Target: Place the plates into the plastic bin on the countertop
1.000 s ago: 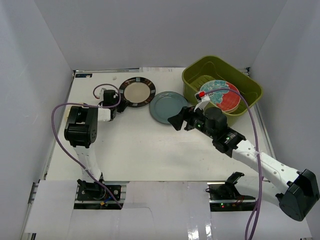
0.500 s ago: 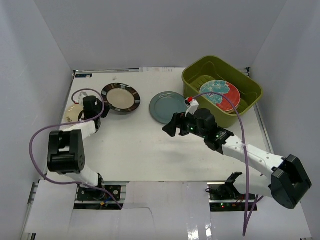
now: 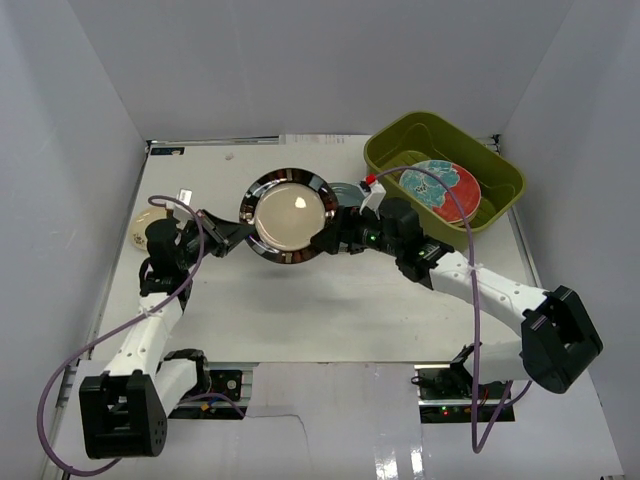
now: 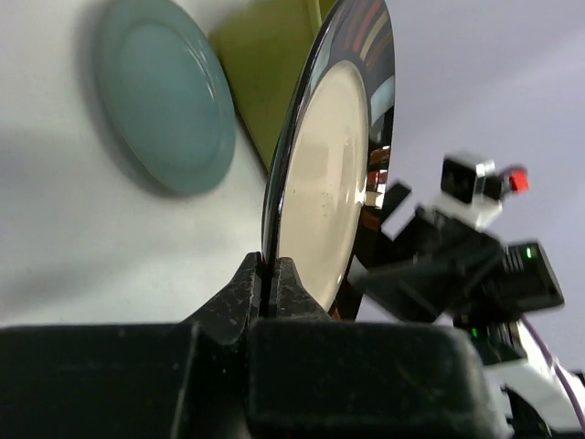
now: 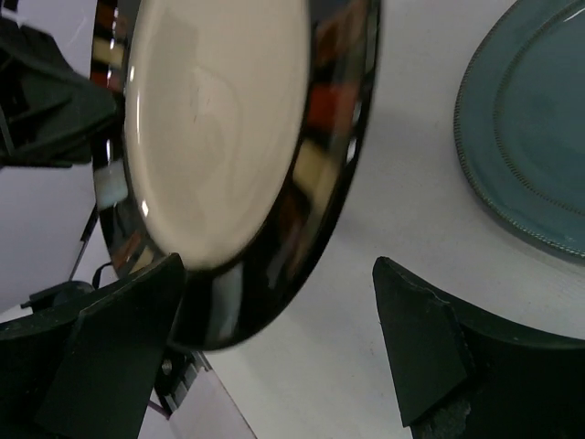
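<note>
Handover: left tool [image 3: 240, 232] is clamping striped plate [image 3: 291, 214]; right tool [image 3: 330, 236] is standing open at its right edge and should close next, then carry to bin [image 3: 395, 140].

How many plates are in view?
4: black-rimmed cream plate in the left gripper, teal plate on the countertop, floral plate in the green bin, small cream plate at far left. More may lie under the floral one.

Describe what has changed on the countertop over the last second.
The left gripper closed on the striped-rim plate, lifted it and carried it toward the centre. The open right gripper moved left to straddle its opposite rim. The teal plate, bin and floral plate stayed put.
</note>
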